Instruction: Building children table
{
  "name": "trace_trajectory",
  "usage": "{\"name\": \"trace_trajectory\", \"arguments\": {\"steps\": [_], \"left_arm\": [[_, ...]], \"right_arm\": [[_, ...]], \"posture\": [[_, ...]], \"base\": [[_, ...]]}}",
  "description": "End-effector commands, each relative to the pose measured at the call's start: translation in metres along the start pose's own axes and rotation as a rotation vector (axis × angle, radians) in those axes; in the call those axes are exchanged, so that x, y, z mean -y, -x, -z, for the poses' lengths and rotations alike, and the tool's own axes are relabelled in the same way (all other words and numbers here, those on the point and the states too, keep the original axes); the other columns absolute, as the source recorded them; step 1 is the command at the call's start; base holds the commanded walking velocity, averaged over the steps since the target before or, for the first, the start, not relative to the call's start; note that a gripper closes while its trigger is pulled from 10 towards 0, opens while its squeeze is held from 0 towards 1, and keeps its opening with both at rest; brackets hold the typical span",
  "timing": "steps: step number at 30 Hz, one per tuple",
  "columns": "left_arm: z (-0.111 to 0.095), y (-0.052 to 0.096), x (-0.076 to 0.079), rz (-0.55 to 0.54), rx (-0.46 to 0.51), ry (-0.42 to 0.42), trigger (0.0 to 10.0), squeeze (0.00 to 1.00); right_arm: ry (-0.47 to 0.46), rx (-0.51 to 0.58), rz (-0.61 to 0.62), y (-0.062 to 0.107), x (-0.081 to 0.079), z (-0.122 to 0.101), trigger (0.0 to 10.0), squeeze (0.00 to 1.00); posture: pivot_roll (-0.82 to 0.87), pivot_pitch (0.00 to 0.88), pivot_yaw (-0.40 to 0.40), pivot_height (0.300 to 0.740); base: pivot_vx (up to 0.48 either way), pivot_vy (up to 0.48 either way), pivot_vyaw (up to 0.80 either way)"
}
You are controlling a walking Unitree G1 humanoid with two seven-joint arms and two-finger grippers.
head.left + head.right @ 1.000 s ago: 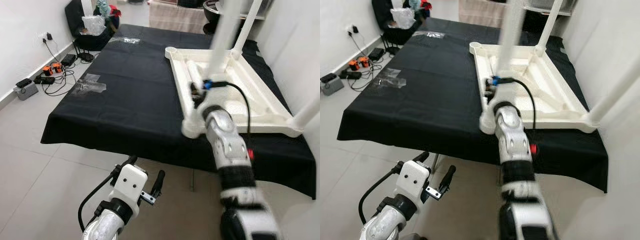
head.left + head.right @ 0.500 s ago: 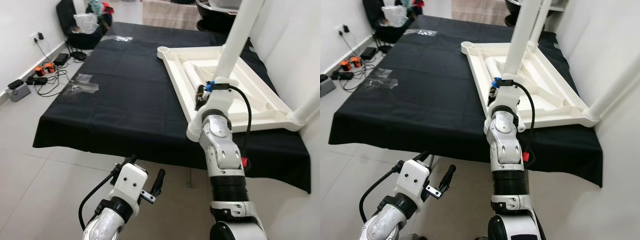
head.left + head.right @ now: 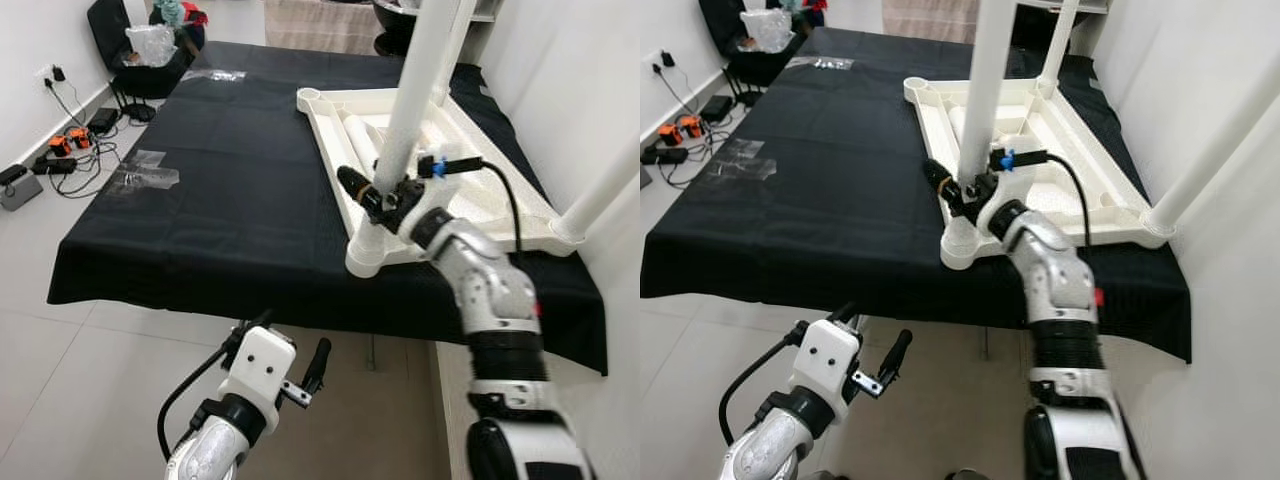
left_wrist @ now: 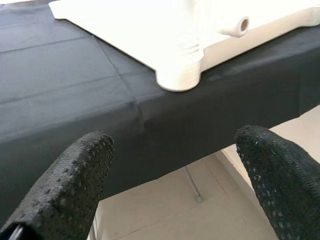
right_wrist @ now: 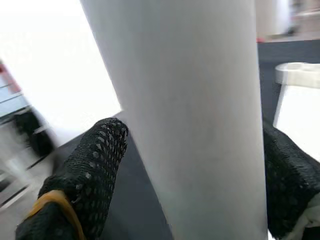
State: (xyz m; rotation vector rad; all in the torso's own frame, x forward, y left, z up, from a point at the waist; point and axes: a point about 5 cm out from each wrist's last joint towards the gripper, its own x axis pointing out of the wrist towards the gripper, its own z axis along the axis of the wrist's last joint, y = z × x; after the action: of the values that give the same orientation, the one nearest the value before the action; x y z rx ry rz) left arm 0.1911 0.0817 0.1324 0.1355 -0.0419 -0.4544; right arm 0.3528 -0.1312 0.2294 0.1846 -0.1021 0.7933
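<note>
— Where was your right gripper (image 3: 372, 197)?

— Reached forward, open round the white leg (image 3: 412, 100) (upright in the upturned tabletop (image 3: 520, 200)'s near corner). My left gripper (image 3: 290, 360) hung low, fingers apart.

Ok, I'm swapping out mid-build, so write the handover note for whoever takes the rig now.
Right gripper: open around the white leg, low down, just above the near corner socket.
Left gripper: open, idle in front of the table edge.
The upside-down white tabletop lies on the black cloth.
Done: three legs stand upright.
Left: far-left socket has no leg; a loose leg lies inside the tabletop.
</note>
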Motion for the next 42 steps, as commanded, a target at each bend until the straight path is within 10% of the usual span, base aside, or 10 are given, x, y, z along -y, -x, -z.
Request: {"name": "trace_trajectory", "arguments": {"steps": [1,12,13,14,22,33,41,42], "left_arm": [[0.003,0.001,0.001,0.000,-0.012,0.007,10.0,0.00],[0.002,0.001,0.001,-0.001,-0.004,0.005,10.0,0.00],[0.002,0.001,0.001,-0.002,-0.003,0.004,10.0,0.00],[0.002,0.001,0.001,-0.003,-0.002,0.003,10.0,0.00],[0.002,0.001,0.001,-0.003,-0.003,0.003,10.0,0.00],[0.004,0.002,0.002,0.006,-0.009,0.004,10.0,0.00],[0.004,0.002,0.003,0.008,-0.010,-0.001,10.0,0.00],[0.004,0.002,0.003,0.008,-0.011,-0.001,10.0,0.00]], "right_arm": [[-0.023,-0.032,-0.143,-0.008,-0.011,0.007,10.0,0.00],[0.009,-0.037,-0.346,-0.035,-0.025,0.009,10.0,0.00],[0.008,-0.039,-0.350,-0.037,-0.026,0.009,3.2,0.00],[0.010,-0.042,-0.330,-0.040,-0.025,0.010,0.0,0.00],[0.057,-0.055,-0.223,-0.038,-0.014,0.018,0.0,0.00],[0.171,-0.075,0.967,0.005,0.040,0.022,0.0,0.00],[0.096,-0.077,1.170,0.012,0.019,0.026,0.0,0.00],[0.088,-0.076,1.136,0.006,0.014,0.028,10.0,0.00]], "posture": [[0.08,0.115,-0.098,0.740],[0.09,0.113,-0.104,0.740],[0.09,0.113,-0.104,0.740],[0.09,0.114,-0.106,0.740],[0.08,0.114,-0.104,0.740],[0.07,0.102,-0.096,0.740],[0.08,0.096,-0.098,0.740],[0.08,0.093,-0.099,0.740]], "base": [[0.000,0.000,0.00],[0.000,0.000,0.00],[0.000,0.000,0.00],[0.000,0.000,0.00],[0.000,0.000,0.00],[0.000,0.000,0.00],[0.000,0.000,0.00],[0.000,0.000,0.00]]}}
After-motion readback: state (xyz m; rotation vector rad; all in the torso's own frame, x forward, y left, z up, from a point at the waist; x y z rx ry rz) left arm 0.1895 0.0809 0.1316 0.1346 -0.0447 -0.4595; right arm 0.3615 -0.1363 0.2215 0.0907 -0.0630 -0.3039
